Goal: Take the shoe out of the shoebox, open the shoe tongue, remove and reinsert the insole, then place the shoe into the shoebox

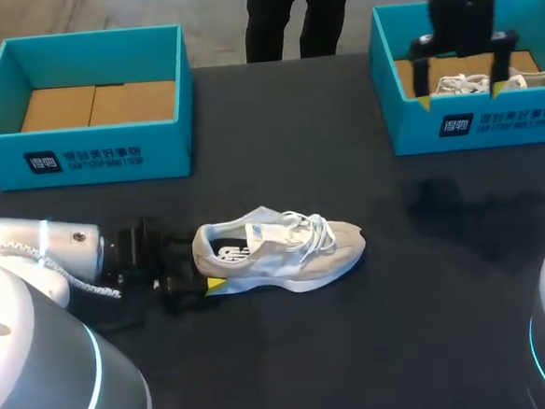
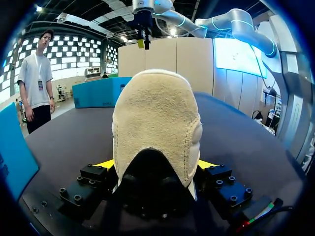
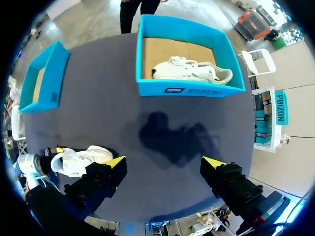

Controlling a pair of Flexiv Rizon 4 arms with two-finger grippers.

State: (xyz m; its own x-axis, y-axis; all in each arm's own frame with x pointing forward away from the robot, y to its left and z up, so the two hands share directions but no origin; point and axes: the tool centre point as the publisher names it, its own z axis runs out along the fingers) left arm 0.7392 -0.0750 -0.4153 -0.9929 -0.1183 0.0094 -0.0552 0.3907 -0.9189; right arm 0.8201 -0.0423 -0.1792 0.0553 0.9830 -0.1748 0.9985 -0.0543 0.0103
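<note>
A pale grey and white shoe (image 1: 285, 250) lies on its sole on the dark table, toe pointing right, laces tied. My left gripper (image 1: 202, 263) comes in from the left and straddles its heel. In the left wrist view the suede heel (image 2: 157, 123) fills the gap of the left gripper (image 2: 156, 164), with a yellow tip against each side. My right gripper (image 1: 461, 93) hangs open high over the bare table in front of the right shoebox (image 1: 478, 129), nothing between its fingers. From up there the right gripper (image 3: 164, 162) looks down on the shoe (image 3: 78, 160) off to one side.
An empty teal shoebox (image 1: 110, 160) with a cardboard floor stands at the back left. The right shoebox (image 3: 189, 91) holds a second white shoe (image 3: 189, 73). Bare table lies in front of and to the right of the shoe.
</note>
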